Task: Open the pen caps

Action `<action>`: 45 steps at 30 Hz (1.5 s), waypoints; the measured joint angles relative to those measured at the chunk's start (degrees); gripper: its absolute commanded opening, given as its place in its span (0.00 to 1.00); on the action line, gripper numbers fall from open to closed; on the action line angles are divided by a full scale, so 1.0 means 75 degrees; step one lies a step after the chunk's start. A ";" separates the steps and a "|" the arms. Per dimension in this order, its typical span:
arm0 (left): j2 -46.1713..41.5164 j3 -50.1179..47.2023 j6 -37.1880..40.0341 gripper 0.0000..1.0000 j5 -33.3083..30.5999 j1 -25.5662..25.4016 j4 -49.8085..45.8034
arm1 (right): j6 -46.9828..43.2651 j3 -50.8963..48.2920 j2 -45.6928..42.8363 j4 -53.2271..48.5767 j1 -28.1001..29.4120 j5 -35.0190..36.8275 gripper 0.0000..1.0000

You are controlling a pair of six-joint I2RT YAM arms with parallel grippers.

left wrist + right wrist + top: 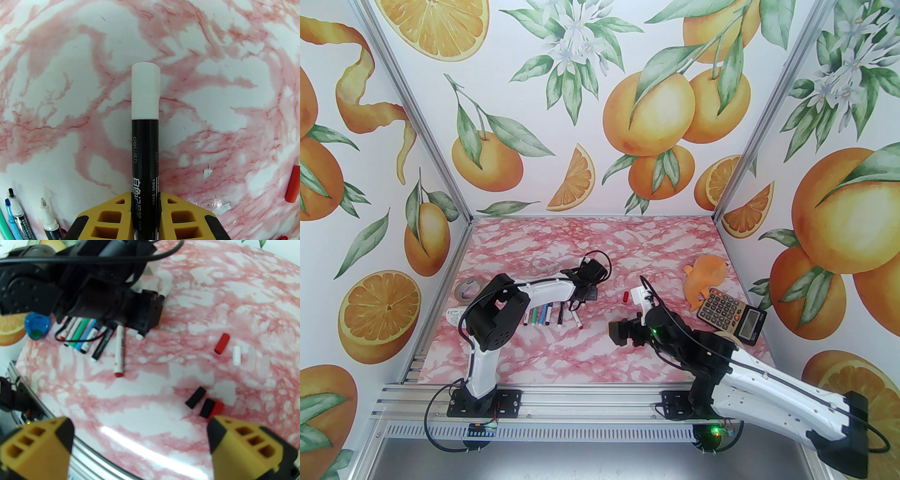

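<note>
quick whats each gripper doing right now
Left gripper: closed on a black pen with its white cap on.
Right gripper: open, holding nothing.

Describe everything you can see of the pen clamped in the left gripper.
The pen is a slim marker with a glossy black plastic barrel printed in white: a deli logo, Chinese characters and the word WHITE. Its white cap, a plain matte cylinder slightly wider than the barrel, is fully seated. The left gripper is shut on the barrel, a yellow finger pressing each side, with the cap end pointing straight out. Behind it is the pink marbled table; whether the pen touches it cannot be told.
</note>
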 measured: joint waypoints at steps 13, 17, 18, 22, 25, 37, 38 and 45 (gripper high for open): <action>-0.1166 -0.0807 0.0909 0.13 0.1183 0.0032 0.0650 | 0.0667 0.0003 -0.0204 -0.0044 -0.0434 -0.0108 0.95; -0.2078 -0.1539 0.1221 0.14 0.2022 0.0029 0.1256 | 0.0959 0.0003 -0.0204 0.0017 -0.1177 -0.0539 0.90; -0.2282 -0.1740 0.1285 0.14 0.2276 0.0029 0.1434 | 0.1017 0.0003 -0.0204 0.0035 -0.1358 -0.0635 0.88; -0.2932 -0.2480 0.1448 0.15 0.3322 0.0029 0.2075 | 0.1212 0.0079 -0.0143 0.0052 -0.1891 -0.1008 0.84; -0.3212 -0.2806 0.1545 0.15 0.4022 0.0006 0.2396 | 0.1329 0.0280 0.0067 0.0090 -0.2189 -0.1276 0.79; -0.3818 -0.3142 0.1655 0.16 0.5983 -0.0434 0.3526 | 0.1647 0.0752 0.1174 0.0755 -0.2964 -0.1955 0.67; -0.3844 -0.3142 0.1670 0.16 0.6132 -0.0490 0.3617 | 0.1670 0.0752 0.1221 0.0787 -0.3008 -0.1990 0.67; -0.3858 -0.3142 0.1728 0.16 0.6688 -0.0679 0.3911 | 0.1702 0.0912 0.1518 0.1000 -0.3328 -0.2250 0.60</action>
